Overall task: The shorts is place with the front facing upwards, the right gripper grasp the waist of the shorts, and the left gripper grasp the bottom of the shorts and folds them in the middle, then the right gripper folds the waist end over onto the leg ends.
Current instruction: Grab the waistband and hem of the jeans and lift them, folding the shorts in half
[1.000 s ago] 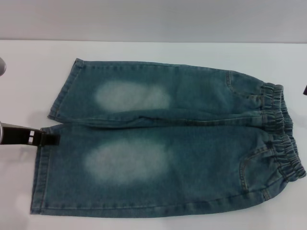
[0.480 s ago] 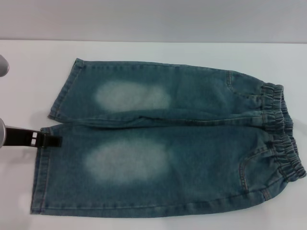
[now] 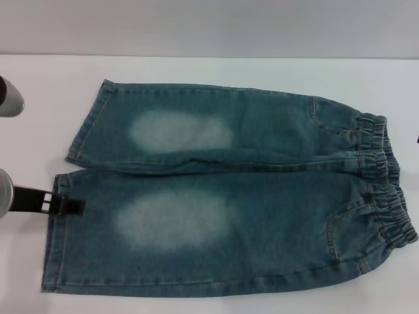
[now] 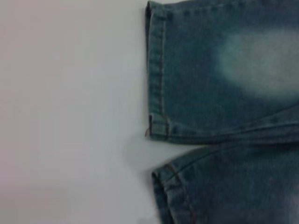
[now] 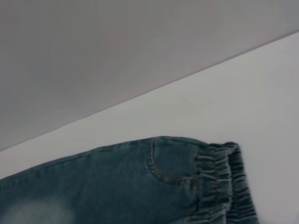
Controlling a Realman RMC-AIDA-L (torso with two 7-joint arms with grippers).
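Observation:
The blue denim shorts [image 3: 262, 196] lie flat on the white table, front up, with a pale faded patch on each leg. The gathered waist [image 3: 383, 183] points right. The bottom of the shorts points left, as the far leg's hem [image 3: 88, 124] and the near leg's hem [image 3: 55, 235]. My left gripper [image 3: 65, 204] reaches in from the left as a black bar lying over the near leg's hem. The left wrist view shows both hems [image 4: 156, 70] beside bare table. Only a dark sliver of my right gripper [image 3: 417, 139] shows, at the right edge beside the waist. The right wrist view shows the waistband [image 5: 219, 182].
The white table [image 3: 39, 78] runs back to a grey wall [image 3: 209, 26]. A silver part of the left arm [image 3: 10, 98] shows at the far left edge. Bare table surrounds the shorts on the left and behind them.
The left gripper has slid toward the near edge along the near leg's hem and a little further over the cloth. More of the silver left arm shows. The shorts have not moved.

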